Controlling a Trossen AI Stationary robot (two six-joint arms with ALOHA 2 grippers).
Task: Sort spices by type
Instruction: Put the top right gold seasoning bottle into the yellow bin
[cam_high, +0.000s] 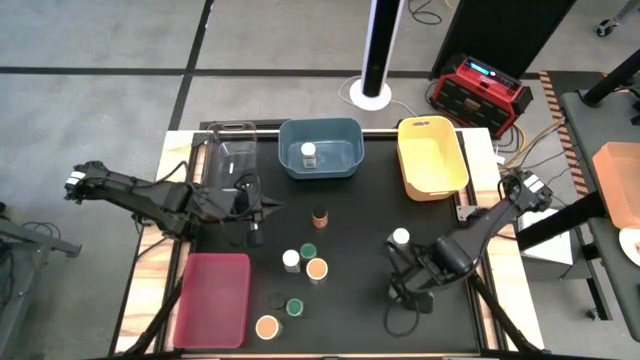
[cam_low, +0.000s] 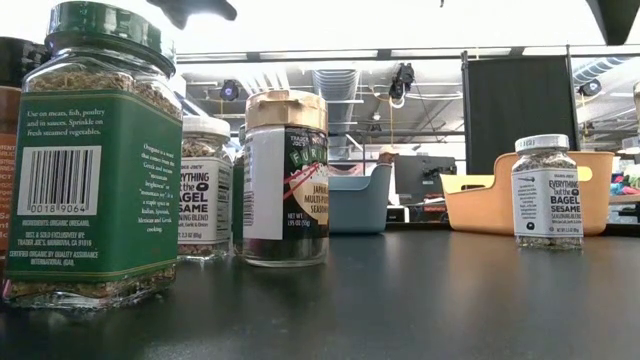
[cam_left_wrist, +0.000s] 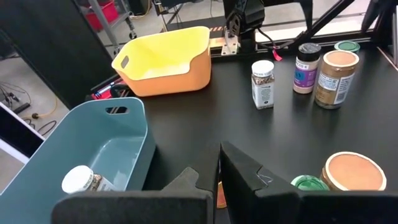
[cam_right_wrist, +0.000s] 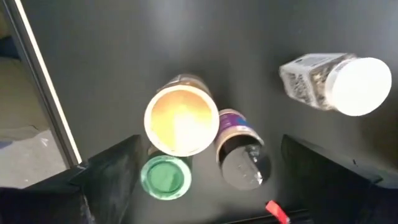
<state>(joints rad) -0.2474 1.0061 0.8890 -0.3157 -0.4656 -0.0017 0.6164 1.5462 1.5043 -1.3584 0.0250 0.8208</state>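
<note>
The spices are small jars standing upright on the black table. A brown-lidded jar (cam_high: 320, 217) stands mid-table. Nearer are white (cam_high: 291, 259), green (cam_high: 309, 247) and tan (cam_high: 317, 269) lids, then another tan lid (cam_high: 267, 326) and a green one (cam_high: 294, 306). One white-lidded jar (cam_high: 309, 153) lies in the blue bin (cam_high: 345, 135). My right gripper (cam_right_wrist: 221, 186) hangs open, pointing down over a tan-lidded jar (cam_right_wrist: 180, 121), a green-lidded one (cam_right_wrist: 165, 176) and a dark-lidded one (cam_right_wrist: 239, 152); a white-lidded jar (cam_right_wrist: 339, 84) stands beside them. My left gripper (cam_left_wrist: 217, 177) is shut, above the table's left middle.
A yellow bin (cam_high: 432, 155) stands at the far right. At the far left is a clear bin (cam_high: 225, 150), and a red bin (cam_high: 212, 298) sits near left. Bare black table lies between the two jar groups.
</note>
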